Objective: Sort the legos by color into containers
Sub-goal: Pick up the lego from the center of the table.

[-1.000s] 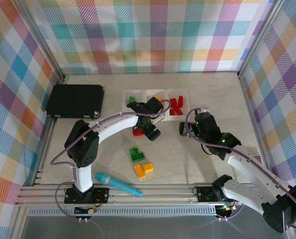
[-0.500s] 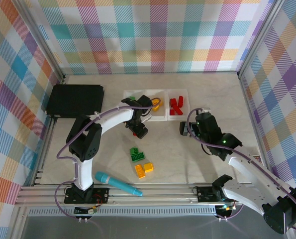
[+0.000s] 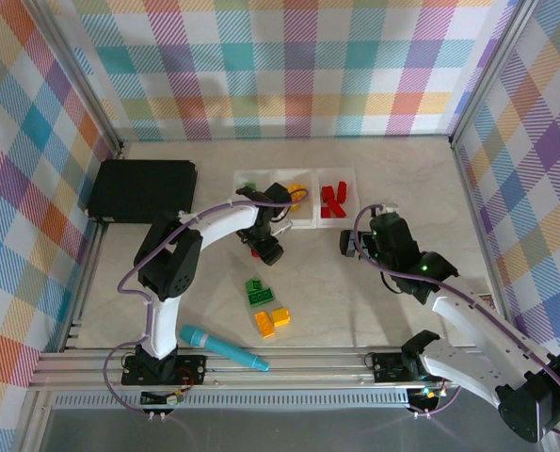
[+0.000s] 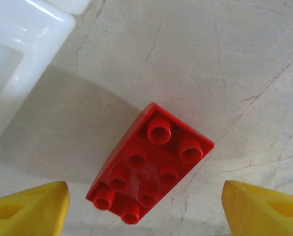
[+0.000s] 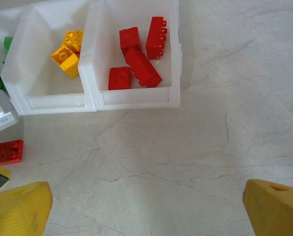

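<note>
Red studded plastic brick [image 4: 148,162] lies studs-up on the pale marbled table [image 4: 235,59], just beside the clear plastic trays [image 4: 23,59]. It looks light, rigid and slick, best pinched across its smooth sides. The left gripper [image 4: 146,209] straddles it, fingers spread and not touching; the right gripper [image 5: 146,206] gapes empty.

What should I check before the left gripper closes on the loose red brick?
1. Red brick centred between the left gripper fingers: ok.
2. Brick flat on the table, studs up: ok.
3. Fingers gripping the brick: not ok, gaps on both sides.
4. Nothing else between the fingers: ok; the tray corner sits apart.
5. Room in the red tray: ok, four red bricks inside, some bare floor.
6. Right gripper open and empty: ok.
</note>
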Motion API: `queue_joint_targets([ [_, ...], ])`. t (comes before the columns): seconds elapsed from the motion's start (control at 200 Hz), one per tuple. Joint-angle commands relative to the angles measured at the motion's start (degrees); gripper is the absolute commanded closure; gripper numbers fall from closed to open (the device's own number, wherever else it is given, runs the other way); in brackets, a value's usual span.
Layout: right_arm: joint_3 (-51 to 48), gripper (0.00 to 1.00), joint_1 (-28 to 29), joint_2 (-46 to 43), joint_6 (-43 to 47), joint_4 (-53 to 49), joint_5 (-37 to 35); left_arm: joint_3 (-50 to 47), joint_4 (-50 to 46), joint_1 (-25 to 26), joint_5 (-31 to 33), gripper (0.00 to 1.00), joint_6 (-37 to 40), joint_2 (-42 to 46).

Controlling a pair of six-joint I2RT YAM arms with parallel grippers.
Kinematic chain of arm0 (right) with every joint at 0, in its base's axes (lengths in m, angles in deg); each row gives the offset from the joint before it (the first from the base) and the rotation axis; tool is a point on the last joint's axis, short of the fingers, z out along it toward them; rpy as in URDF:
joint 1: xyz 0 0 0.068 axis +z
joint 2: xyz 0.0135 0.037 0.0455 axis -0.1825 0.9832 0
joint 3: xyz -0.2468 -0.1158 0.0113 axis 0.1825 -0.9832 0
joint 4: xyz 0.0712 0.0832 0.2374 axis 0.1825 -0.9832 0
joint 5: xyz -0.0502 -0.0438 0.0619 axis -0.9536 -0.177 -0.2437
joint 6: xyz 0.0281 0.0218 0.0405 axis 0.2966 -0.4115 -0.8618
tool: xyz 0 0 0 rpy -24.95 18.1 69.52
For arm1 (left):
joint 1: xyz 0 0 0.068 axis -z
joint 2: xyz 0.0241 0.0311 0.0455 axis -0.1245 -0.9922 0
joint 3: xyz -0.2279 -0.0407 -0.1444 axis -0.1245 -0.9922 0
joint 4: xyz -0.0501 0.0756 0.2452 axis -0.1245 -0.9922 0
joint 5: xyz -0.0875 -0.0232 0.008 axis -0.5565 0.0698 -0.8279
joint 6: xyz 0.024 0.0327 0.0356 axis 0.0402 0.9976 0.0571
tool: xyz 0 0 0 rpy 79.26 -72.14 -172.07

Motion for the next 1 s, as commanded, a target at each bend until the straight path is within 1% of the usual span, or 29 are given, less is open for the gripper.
queue_joint_targets([
  [0.0, 1.0, 0.01, -0.3, -0.1, -1.0, -0.4, -0.1, 1.9, -1.5, -0.3, -1.6, 0.22, 1.6, -1.6],
  [0.135, 0.9, 0.01, -0.3, -0.5, -0.8, -0.3, -0.2, 2.1, -1.2, -0.4, -2.0, 0.24, 1.7, -2.7],
  [0.48, 1.2, 0.01, -0.3, -0.1, -0.7, -0.1, -0.2, 2.4, -1.1, -0.4, -4.6, 0.43, 0.6, -4.9],
  [0.59, 1.4, 0.01, -0.3, 0.1, -0.5, 0.4, 0.0, 2.1, -1.2, -0.3, -4.8, 0.56, -0.1, -5.0],
  [0.79, 1.6, 0.01, -0.3, 0.2, -0.4, 0.5, 0.0, 3.1, -0.9, -0.2, -5.9, 0.73, -2.8, -3.5],
  [0.88, 1.7, 0.01, -0.3, 0.1, -0.3, 0.4, -0.1, 4.3, -0.2, 0.0, -6.3, 0.79, -5.1, -2.1],
  [0.995, 1.8, 0.01, -0.3, -0.3, 0.1, 0.2, -0.1, 6.6, 1.3, 0.6, -7.8, 0.83, -8.4, -0.3],
])
